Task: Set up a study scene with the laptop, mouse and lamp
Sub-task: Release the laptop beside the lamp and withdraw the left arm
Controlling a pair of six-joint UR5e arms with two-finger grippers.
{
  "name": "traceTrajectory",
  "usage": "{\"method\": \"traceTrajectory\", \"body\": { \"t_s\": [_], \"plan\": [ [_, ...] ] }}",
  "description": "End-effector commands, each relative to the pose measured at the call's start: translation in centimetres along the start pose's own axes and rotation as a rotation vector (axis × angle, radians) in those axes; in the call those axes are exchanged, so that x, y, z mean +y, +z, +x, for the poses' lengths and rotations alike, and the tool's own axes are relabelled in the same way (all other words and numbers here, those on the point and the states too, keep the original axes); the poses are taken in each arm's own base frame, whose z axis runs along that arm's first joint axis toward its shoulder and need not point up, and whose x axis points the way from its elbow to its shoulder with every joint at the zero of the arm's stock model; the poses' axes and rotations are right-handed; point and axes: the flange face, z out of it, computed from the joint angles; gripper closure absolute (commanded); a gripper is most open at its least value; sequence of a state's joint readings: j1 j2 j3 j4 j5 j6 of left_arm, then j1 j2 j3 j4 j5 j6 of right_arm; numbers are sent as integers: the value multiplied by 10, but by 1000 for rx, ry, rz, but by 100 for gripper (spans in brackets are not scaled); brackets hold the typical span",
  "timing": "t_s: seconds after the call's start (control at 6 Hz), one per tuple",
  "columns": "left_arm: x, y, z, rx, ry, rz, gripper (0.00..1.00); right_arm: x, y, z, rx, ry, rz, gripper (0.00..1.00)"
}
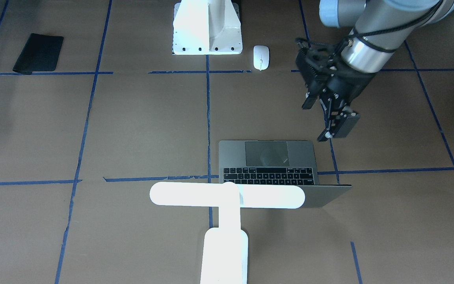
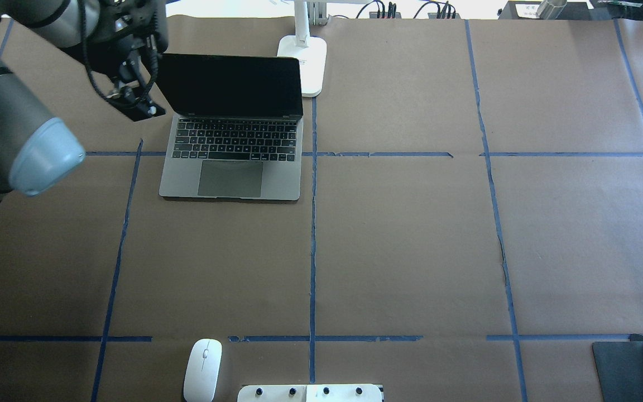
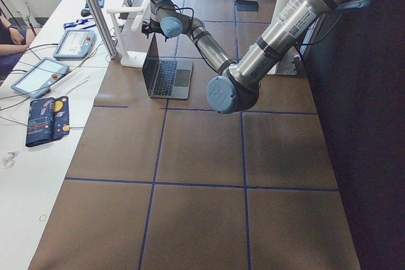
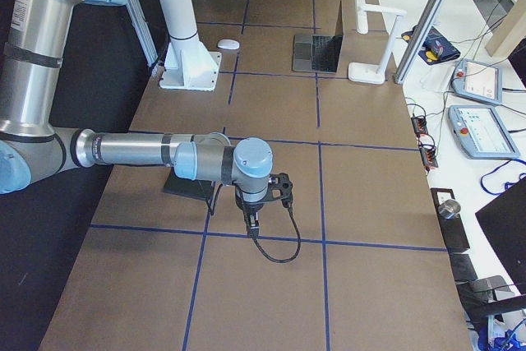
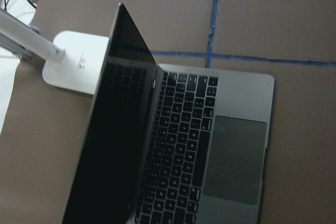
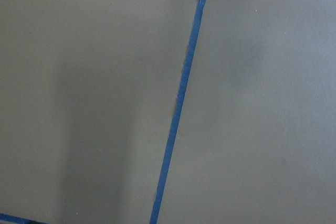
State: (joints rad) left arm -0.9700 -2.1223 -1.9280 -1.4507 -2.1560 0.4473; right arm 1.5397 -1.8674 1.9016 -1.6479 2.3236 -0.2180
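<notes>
The grey laptop [image 2: 232,146] stands open on the brown table, with its screen dark and its keyboard and trackpad [image 5: 233,158] showing. Just behind it rises the white lamp [image 1: 227,196], whose base [image 2: 305,61] sits by the screen's far corner. The white mouse [image 2: 203,368] lies apart, close to the robot's pedestal. My left gripper [image 1: 318,120] hangs open and holds nothing. It hovers beside the screen edge on the robot's left side [image 2: 134,95]. My right gripper [image 4: 261,196] hovers low over bare table, and I cannot tell whether it is open or shut.
A flat black mat [image 1: 38,53] lies on the table's right side, partly under the right arm [image 4: 148,152]. The white bolted pedestal [image 1: 207,29] stands at the robot's edge. Blue tape lines [image 6: 181,103] grid the table. Tablets and cables lie on the white bench [image 4: 472,121].
</notes>
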Motion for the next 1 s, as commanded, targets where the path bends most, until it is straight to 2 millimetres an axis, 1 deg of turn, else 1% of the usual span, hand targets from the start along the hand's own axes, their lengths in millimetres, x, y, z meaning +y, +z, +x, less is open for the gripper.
{"method": "traceTrajectory", "body": {
  "t_s": [0.0, 0.17, 0.33, 0.5, 0.67, 0.83],
  "plan": [
    [85, 6, 26, 63, -207, -170, 0, -8, -10, -10, -1, -60, 76, 0],
    [154, 9, 29, 64, -478, -239, 0, -13, -10, -28, -135, -13, 92, 0],
    [214, 15, 33, 77, -678, -301, 0, -24, -20, -58, -122, -67, 130, 0],
    [277, 12, 33, 55, -816, -351, 0, -32, -19, -94, -140, 49, 107, 0],
    [308, 15, 42, 53, -834, -359, 0, -12, 2, -116, -147, 71, 120, 0],
    [324, 20, 47, 47, -823, -339, 0, 2, 21, -142, -157, 132, 147, 0]
  ]
}}
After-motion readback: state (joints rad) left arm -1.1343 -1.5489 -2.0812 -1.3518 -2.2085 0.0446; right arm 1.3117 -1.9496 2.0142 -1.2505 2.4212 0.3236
